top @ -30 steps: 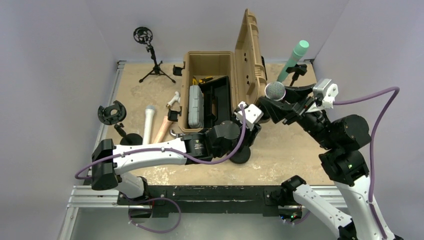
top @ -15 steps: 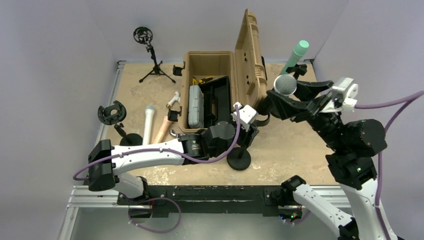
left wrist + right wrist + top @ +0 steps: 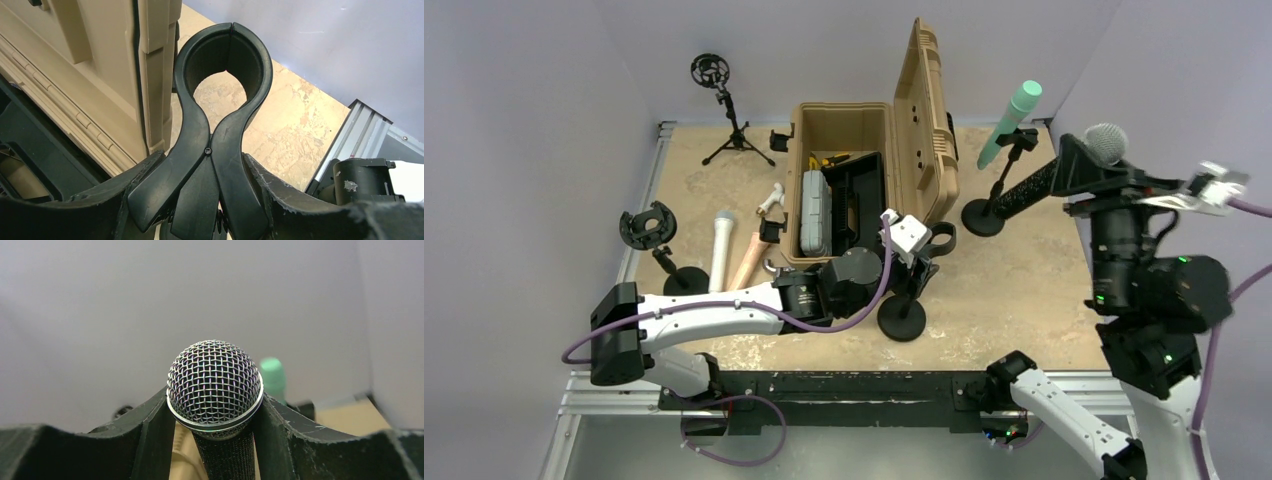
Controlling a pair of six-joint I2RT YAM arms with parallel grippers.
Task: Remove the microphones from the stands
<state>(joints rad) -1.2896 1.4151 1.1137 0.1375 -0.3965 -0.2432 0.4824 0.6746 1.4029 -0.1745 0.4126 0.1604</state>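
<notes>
Well, your microphone (image 3: 215,382) showed silver mesh, black body, right gripper (image 3: 214,412) half-closed around it, left gripper (image 3: 202,162) clasping stand clip (image 3: 212,140).

The handle of the microphone (image 3: 215,385) is cut by the lower edge; the green microphone (image 3: 274,373) shows just right of its head.

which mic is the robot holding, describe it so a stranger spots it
From the open tan plastic toolbox at centre, look right, past the mint green microphone on its stand. The black-handled microphone with a silver mesh head is clamped in the right tool, above the table. It alone is neither on a stand nor lying flat.
</notes>
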